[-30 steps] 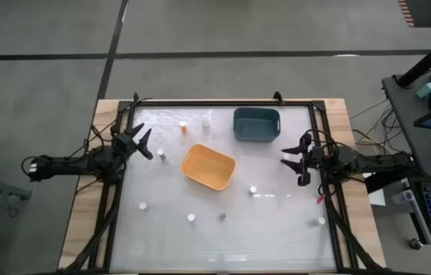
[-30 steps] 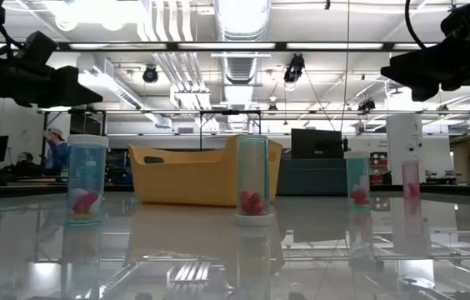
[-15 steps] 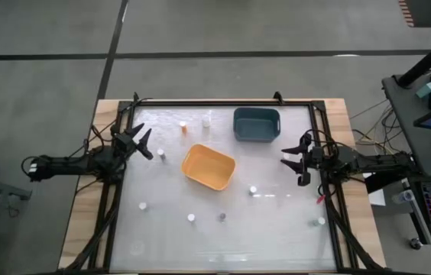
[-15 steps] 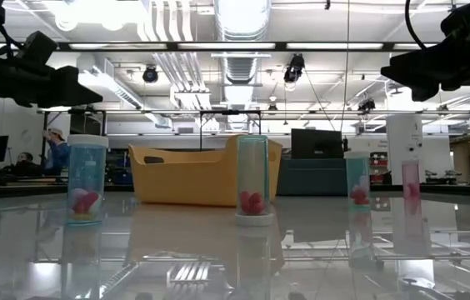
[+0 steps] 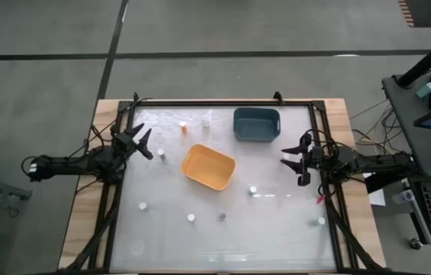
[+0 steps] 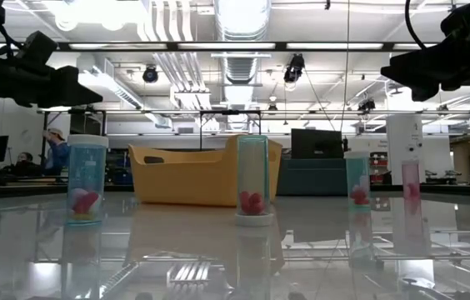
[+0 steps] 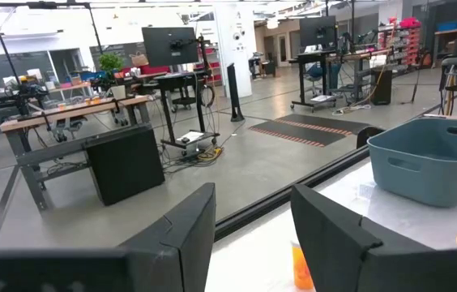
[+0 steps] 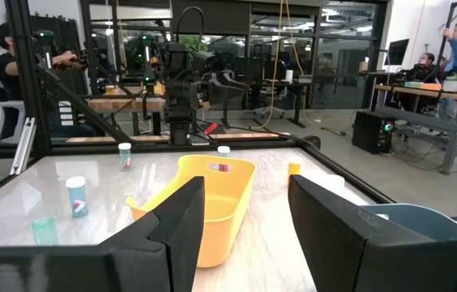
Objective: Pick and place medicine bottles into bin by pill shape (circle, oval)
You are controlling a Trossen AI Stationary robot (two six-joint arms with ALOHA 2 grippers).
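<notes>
Bottles are all upright on the tabletop [image 5: 277, 229], none binned yet by the look of it: both tubs show no bottle inside from above. Nearest pick for the left gripper [image 5: 140, 143] is the white-capped bottle [image 5: 160, 153], just beside its fingertips toward the table centre. Its long axis is vertical, so I'd judge a level side pinch is what's needed.

Left gripper hovers at the left edge toward the far-left corner, fingers spread, nothing between them. Right gripper [image 5: 298, 163] hovers at the right edge about midway along, fingers also spread and empty; its closest candidate is the white-capped bottle right by its fingertips, no farther off than the left arm's target.

Orange-yellow tub [image 5: 209, 167] sits tilted at the centre, between the arms. Teal tub [image 5: 257, 124] sits at the far edge, right of centre. An orange bottle [image 5: 183, 127] and a white one [image 5: 205, 121] stand near the far edge, left of the teal tub.

Near half has scattered singles: one [image 5: 143, 205] toward the left, two [image 5: 191, 218] [image 5: 221, 217] around the middle, one [image 5: 321, 221] by the right edge. All well apart, so plenty of approach room. Pill shape can't be read from above; the low view shows red contents in the central bottle [image 6: 252, 179], but the shape is unclear.
</notes>
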